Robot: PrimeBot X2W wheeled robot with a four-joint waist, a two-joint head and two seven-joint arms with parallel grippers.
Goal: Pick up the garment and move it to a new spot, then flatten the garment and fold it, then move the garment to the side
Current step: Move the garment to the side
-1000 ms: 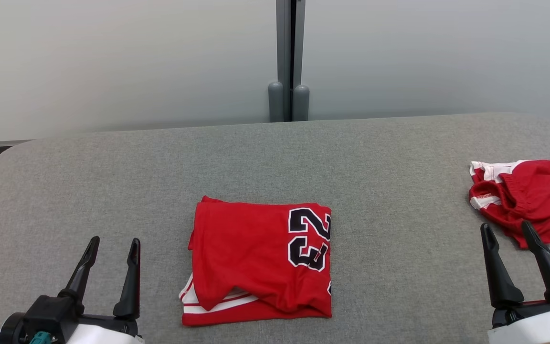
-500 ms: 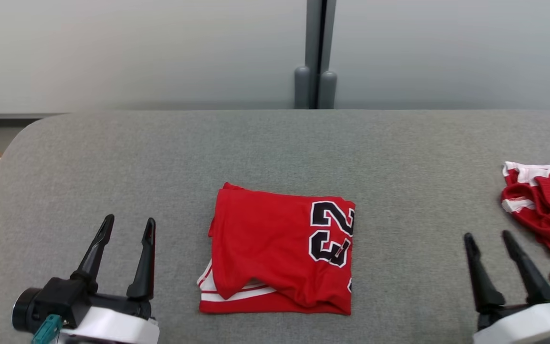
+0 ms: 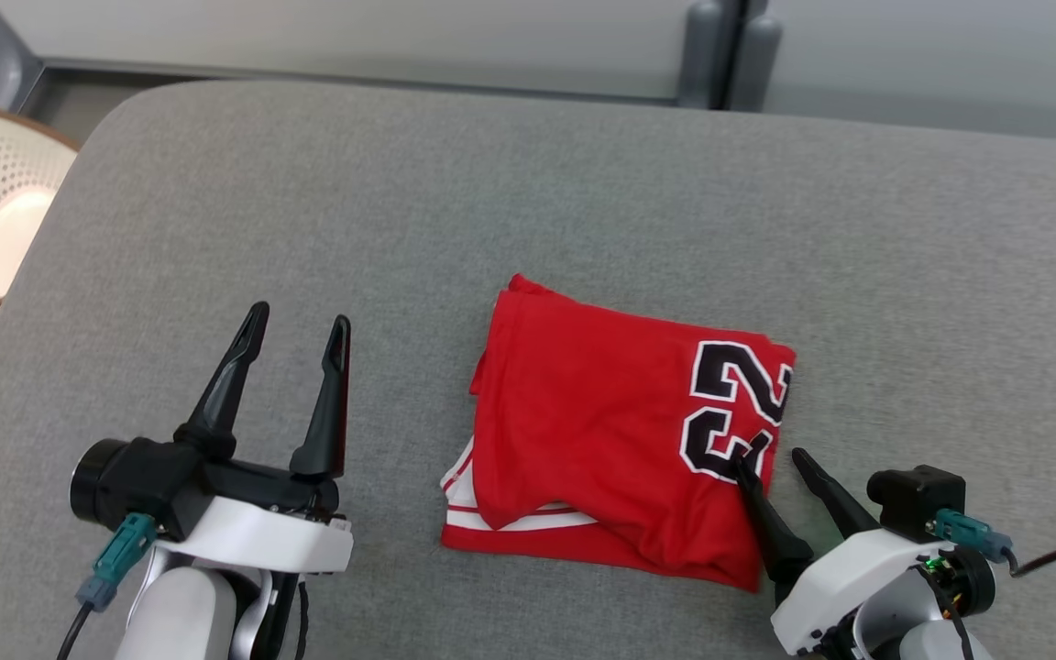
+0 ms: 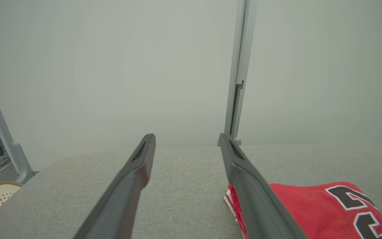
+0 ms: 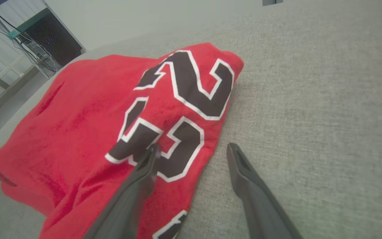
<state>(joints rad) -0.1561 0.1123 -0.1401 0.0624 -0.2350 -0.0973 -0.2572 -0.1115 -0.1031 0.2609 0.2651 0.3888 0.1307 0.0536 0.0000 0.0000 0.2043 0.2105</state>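
Lying folded near the middle of the grey surface [image 3: 491, 183], the red garment [image 3: 610, 431] has the right tool [image 3: 769, 458] spread open at its numbered edge, one finger over the cloth and the other beside it. The left tool [image 3: 301, 314] hovers released, apart from the garment on its left.

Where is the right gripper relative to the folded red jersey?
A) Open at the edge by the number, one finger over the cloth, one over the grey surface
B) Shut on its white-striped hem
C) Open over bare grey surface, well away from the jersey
A: the right gripper stands open at the jersey's right edge, one finger over the black number, the other over the grey surface.
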